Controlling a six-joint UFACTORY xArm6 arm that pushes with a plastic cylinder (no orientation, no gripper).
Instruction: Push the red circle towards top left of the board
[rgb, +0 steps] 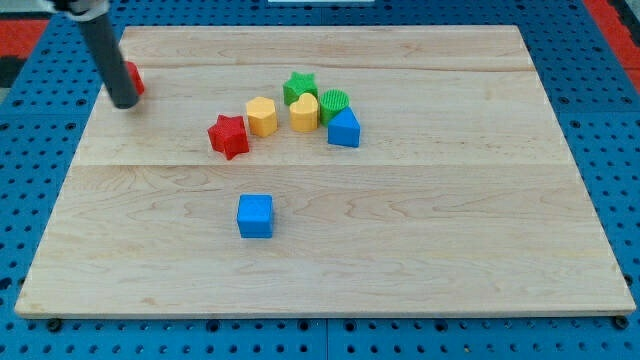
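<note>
The red circle (134, 77) lies near the board's top left, mostly hidden behind my rod; only its right side shows. My tip (124, 102) rests on the board just below and left of it, touching or almost touching it. A red star (228, 136) lies to the right of the tip, well apart from it.
A cluster sits at the upper middle: yellow hexagon (262, 116), yellow heart (304, 113), green star (299, 86), green circle (335, 103), blue triangle (344, 129). A blue cube (255, 216) lies alone below. The wooden board (450, 230) rests on a blue perforated table.
</note>
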